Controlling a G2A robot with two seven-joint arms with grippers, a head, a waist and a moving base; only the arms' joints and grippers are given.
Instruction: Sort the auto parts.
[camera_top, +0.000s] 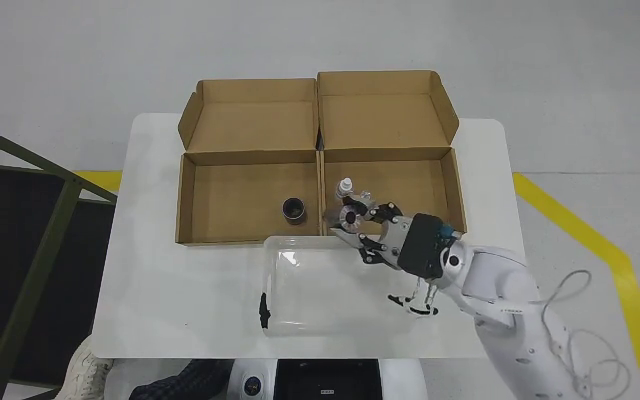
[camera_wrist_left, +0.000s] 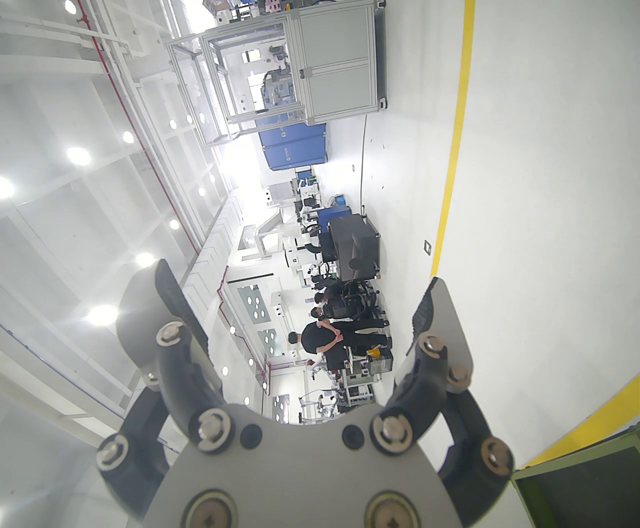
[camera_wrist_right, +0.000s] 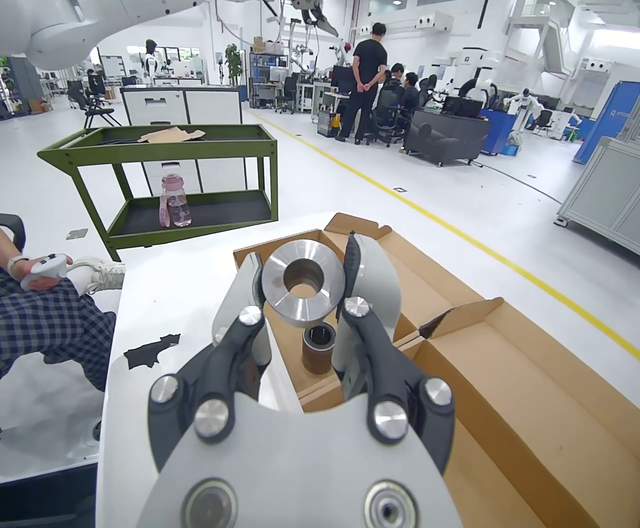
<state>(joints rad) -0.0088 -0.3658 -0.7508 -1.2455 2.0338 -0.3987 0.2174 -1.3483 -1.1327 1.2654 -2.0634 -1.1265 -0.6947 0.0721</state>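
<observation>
Right gripper (camera_wrist_right: 304, 272) around ring (camera_wrist_right: 300, 307), bushing (camera_wrist_right: 317, 350) nearby

Big hall: white floor (camera_wrist_left: 550, 200) w/ yellow line (camera_wrist_left: 454, 150), green cart (camera_wrist_right: 165, 150), blue cabinets (camera_wrist_left: 295, 145), bright ceiling lights (camera_wrist_left: 79, 156).

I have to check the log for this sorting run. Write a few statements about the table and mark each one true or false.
1. The right jaws are shut on a metal ring. True.
2. The left jaws grip a part. False: they stand open and hold nothing.
3. The left box and the right box both have their lids folded open. True.
4. The dark sleeve stands in the right box. False: it is in the left box.
5. The clear tray lies inside a box. False: it sits on the table in front of the boxes, on the robot's side.
</observation>
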